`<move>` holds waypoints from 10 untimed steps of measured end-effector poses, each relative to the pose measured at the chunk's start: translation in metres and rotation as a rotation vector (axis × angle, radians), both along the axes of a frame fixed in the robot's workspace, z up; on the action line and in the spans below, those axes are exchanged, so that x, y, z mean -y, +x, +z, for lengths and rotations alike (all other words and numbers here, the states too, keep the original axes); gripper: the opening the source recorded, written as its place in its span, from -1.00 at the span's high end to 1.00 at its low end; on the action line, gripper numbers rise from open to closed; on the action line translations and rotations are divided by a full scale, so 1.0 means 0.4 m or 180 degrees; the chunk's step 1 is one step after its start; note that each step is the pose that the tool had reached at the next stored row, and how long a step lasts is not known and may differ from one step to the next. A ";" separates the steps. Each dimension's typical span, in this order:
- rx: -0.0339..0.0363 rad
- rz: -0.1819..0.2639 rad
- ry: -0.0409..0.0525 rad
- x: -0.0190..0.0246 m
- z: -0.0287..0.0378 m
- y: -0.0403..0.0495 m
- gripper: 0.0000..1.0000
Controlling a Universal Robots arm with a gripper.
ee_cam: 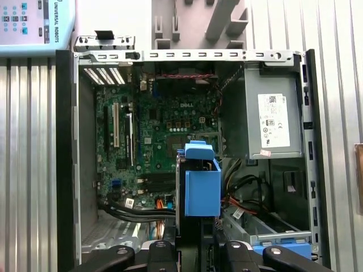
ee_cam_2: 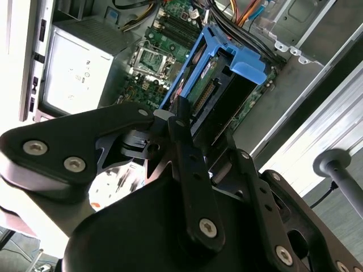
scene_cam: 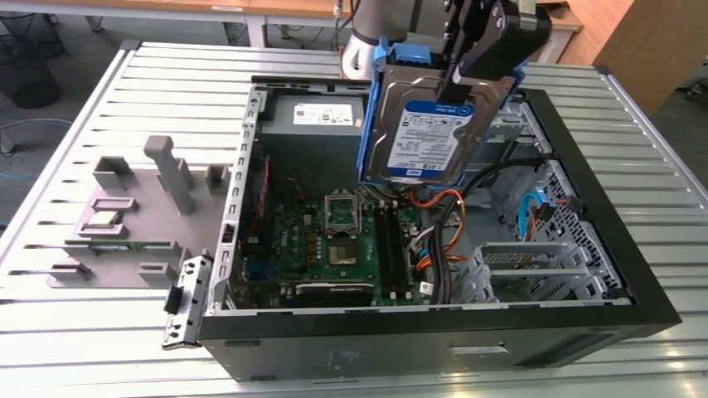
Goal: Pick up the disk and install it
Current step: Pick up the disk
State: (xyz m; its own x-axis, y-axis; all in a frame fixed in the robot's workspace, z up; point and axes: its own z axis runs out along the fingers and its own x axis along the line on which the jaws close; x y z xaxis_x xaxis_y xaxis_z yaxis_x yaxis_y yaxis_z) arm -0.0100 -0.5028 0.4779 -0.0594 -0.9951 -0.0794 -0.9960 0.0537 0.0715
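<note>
The disk [scene_cam: 426,133], a silver-black hard drive with a blue-and-white label in a blue carrier frame, hangs upright above the open computer case [scene_cam: 443,319]. My gripper [scene_cam: 456,89] is shut on its upper end, near the blue handle. It hangs over the motherboard [scene_cam: 343,240], clear of the case. In the second wrist view the black fingers [ee_cam_2: 181,122] clamp the disk [ee_cam_2: 227,62] edge-on. In the first wrist view the disk's blue carrier [ee_cam: 202,187] juts out from my gripper [ee_cam: 198,249] over the board.
A grey power supply [scene_cam: 321,116] sits at the case's far end. A metal drive cage [scene_cam: 531,265] and loose cables [scene_cam: 443,224] fill the exterior view's right side. Grey fixtures [scene_cam: 144,207] stand on the slatted table at the exterior view's left. A blue bracket [ee_cam: 283,249] sits on the cage.
</note>
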 end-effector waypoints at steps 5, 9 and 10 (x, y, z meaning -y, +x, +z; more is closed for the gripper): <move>0.0000 0.0000 0.0000 0.000 0.000 0.010 0.30; 0.0000 0.0000 0.0000 0.000 0.000 0.018 0.30; 0.0000 0.0000 0.0000 0.000 0.000 0.020 0.30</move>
State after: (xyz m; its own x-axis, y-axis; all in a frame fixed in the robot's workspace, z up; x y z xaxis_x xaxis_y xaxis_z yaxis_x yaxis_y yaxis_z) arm -0.0022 -0.5028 0.4779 -0.0594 -0.9951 -0.0794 -0.9960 0.0537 0.0715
